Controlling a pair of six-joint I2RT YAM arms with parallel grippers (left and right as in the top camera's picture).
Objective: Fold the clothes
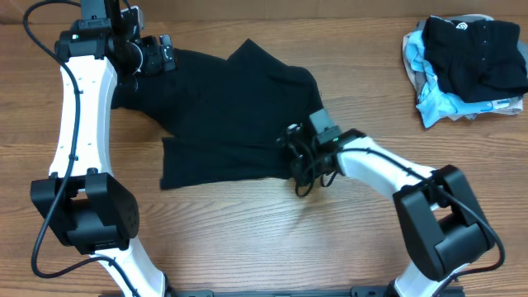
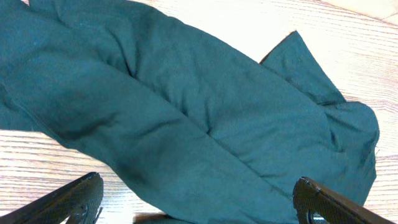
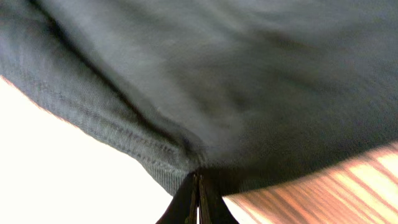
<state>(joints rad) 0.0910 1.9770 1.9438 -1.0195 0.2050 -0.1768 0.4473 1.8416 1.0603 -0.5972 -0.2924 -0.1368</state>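
At the table's 10 o'clock we enter the left gripper (image 1: 161, 56): jaws spread wide, holding nothing. Its wrist view puts the two fingers (image 2: 69, 200) at the lower corners of the frame, with cloth spread between and beyond them. Whether they touch the cloth we cannot tell.

Next, at the centre of the table (image 1: 247, 247): one dark garment (image 1: 223, 115), lying mostly flat and running from 10 o'clock toward 4 o'clock. It shows soft ridges and a flap turned up at 12 o'clock.
- Handling, as we judge it: light, limp, thin knit. It has no stiffness of its own, so it will sag when lifted and bunch as it drags over the wood. Not fragile.
- Where to take hold, as we judge it: at corners and hems, where the stitched band gives the jaws some thickness to bite. Two holds on one edge should keep a fold line straight.

Next, at the garment's 4 o'clock edge: the right gripper (image 1: 304, 161), jaws closed tight on the hem. Its wrist view shows the tips meeting, with the stitched edge gathered into them and wood below.

Last, at 2 o'clock and well apart: a pile (image 1: 466, 58) of clothes, black over light blue and grey.
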